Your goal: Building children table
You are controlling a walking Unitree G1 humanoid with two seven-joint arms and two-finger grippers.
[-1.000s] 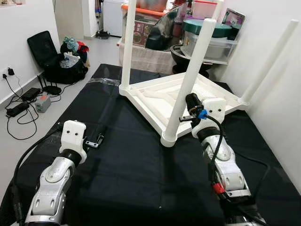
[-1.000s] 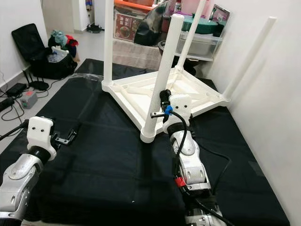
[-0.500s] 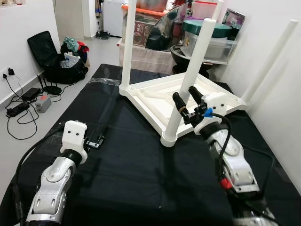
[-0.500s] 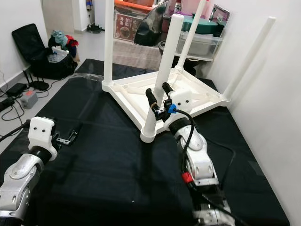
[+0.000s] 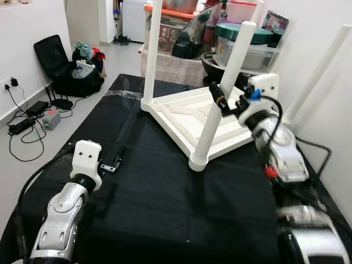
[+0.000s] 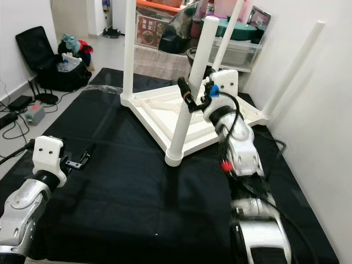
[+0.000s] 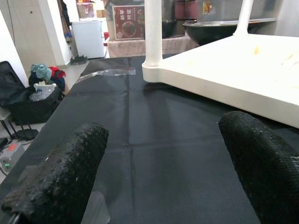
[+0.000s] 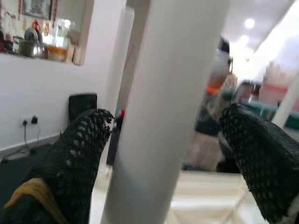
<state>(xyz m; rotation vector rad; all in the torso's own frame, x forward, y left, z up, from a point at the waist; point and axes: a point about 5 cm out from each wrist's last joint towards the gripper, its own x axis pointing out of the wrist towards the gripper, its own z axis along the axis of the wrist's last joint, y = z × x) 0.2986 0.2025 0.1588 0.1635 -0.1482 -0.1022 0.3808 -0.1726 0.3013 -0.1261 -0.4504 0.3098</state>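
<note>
The white children's table (image 5: 177, 114) lies upside down on the black mat (image 5: 154, 203), its legs pointing up. My right gripper (image 5: 227, 92) is raised to about mid-height of the near leg (image 5: 219, 110). It is open, with one black finger on each side of the leg (image 8: 168, 93); I cannot tell whether the fingers touch it. My left gripper (image 5: 112, 163) hovers low over the mat at the left, open and holding nothing (image 7: 159, 172). The table's corner and far-left leg (image 7: 152, 37) stand ahead of it.
Other table legs rise at the far left (image 5: 151, 49) and right (image 5: 319, 71). A white wall (image 5: 335, 137) runs close along the right. Storage boxes and a large bowl (image 5: 242, 47) stand behind the table. A black bag (image 5: 66, 74) and cables (image 5: 25, 124) lie on the floor at left.
My right gripper has lifted from low beside the near leg to mid-height, with its fingers now on either side of it. The left arm has stayed put.
</note>
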